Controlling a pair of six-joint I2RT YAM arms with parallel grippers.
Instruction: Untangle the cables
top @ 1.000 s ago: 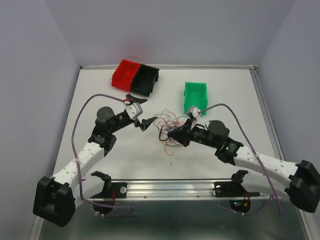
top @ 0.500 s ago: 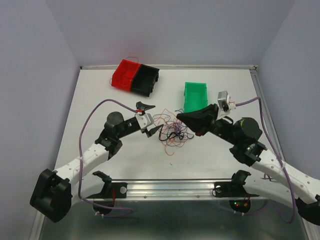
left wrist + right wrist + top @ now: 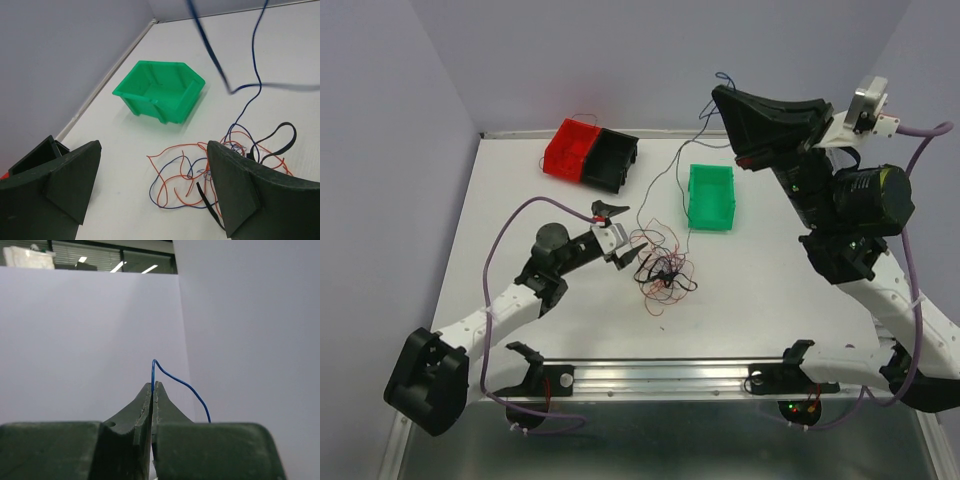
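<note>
A tangle of thin red, orange, black and blue cables [image 3: 662,270] lies on the white table; it also shows in the left wrist view [image 3: 210,175]. My right gripper [image 3: 718,92] is raised high at the back, shut on a blue cable [image 3: 172,379]. That strand [image 3: 672,165] hangs slack from the gripper down to the tangle, and crosses the left wrist view [image 3: 252,65]. My left gripper [image 3: 616,232] is open and low, at the tangle's left edge, holding nothing.
A green bin [image 3: 710,196] stands right of centre, seen also in the left wrist view [image 3: 160,92]. A red bin [image 3: 570,148] and a black bin [image 3: 614,160] stand together at the back left. A rail [image 3: 660,375] runs along the near edge.
My right gripper has risen from the tangle up and back to the right, pulling a blue cable up, still slack. My left gripper has stayed at the tangle's edge.
</note>
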